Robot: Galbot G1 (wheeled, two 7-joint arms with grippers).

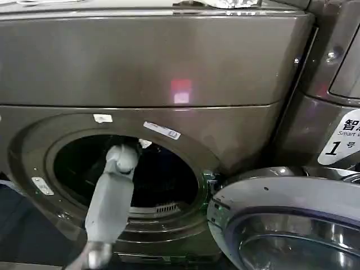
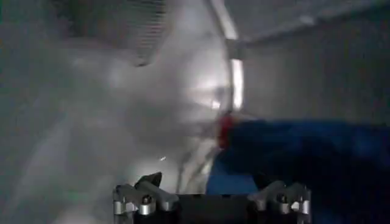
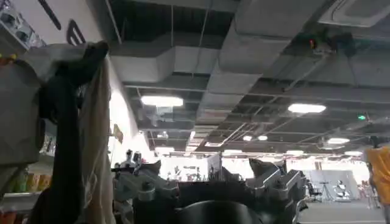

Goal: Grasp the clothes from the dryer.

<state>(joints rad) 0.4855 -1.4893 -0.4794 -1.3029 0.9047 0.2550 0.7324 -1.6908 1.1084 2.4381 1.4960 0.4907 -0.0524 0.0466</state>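
The dryer (image 1: 146, 62) is a bronze-grey front loader with a wide round drum mouth (image 1: 126, 171). Its glass door (image 1: 287, 225) hangs open at the lower right. My left arm (image 1: 109, 197) reaches through the mouth into the drum. Deep inside the dark drum lie the clothes (image 1: 166, 171), a navy-blue mass. In the left wrist view the clothes (image 2: 304, 152) rest against the steel drum wall (image 2: 122, 109), just ahead of my left gripper (image 2: 210, 185), which is open with nothing between its fingers. My right gripper (image 3: 210, 176) is open and empty, pointing up at the ceiling.
A second machine with a white "1" sticker (image 1: 340, 138) stands close on the right. The open door takes up the space in front of it. In the right wrist view, grey cloth and a black strap (image 3: 67, 122) hang beside the gripper.
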